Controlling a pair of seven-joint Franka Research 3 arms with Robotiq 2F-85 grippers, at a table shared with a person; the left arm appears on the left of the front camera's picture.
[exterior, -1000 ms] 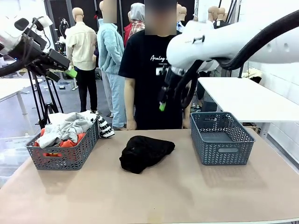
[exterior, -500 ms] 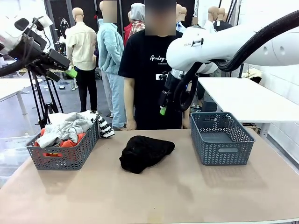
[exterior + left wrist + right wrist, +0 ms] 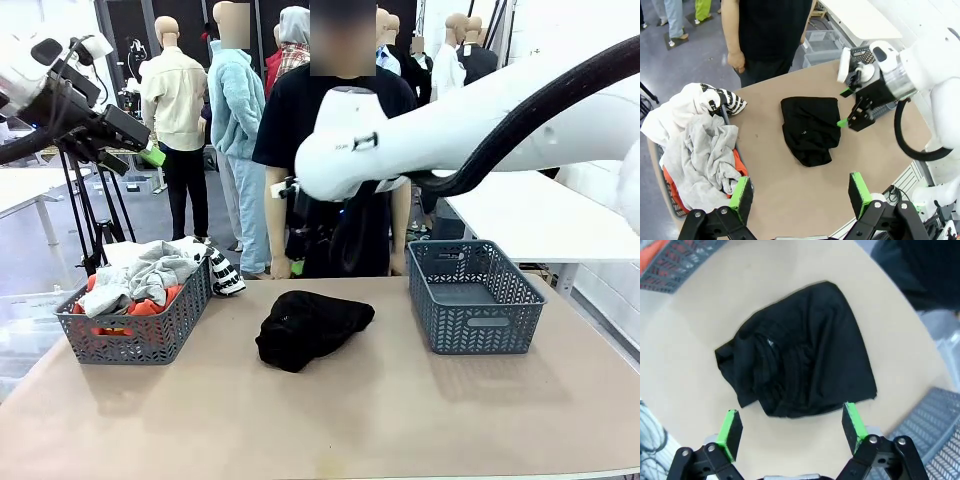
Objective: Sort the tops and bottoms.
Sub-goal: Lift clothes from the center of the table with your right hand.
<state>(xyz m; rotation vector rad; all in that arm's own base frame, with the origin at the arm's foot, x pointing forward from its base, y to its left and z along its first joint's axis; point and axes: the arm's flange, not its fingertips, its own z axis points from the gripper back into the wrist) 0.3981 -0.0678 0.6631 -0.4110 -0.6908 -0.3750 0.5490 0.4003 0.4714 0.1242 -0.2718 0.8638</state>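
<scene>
1. Your right gripper (image 3: 846, 107) hangs above the counter (image 3: 400, 420) with its jaws spread wide and nothing between them. It sits over the middle of the bottoms (image 3: 797, 357).
2. Your left gripper (image 3: 135, 140) is high at the far left, above the basket of tops, also released and empty.
3. The bottoms are a plain black garment, bunched in a loose heap at the middle of the counter, between the two baskets and touching neither.
4. Judge it as light, soft and limp: it will sag and trail when lifted, and a shallow pinch may take only one layer.
5. Take hold where the folds pile thickest, near the middle of the heap, not at a thin flat edge.
6. The empty basket (image 3: 472, 296) stands at the right, well apart from the heap. It looks like the likely place for the bottoms, and the way across looks open.
7. The left basket (image 3: 135, 335) is heaped with the tops (image 3: 150, 275): light grey and white cloth over orange, with a striped piece spilling over its right rim.
8. A person (image 3: 335, 150) in a black tee stands just beyond the far edge, right behind the right arm. Keep a raised garment clear of that side.
</scene>
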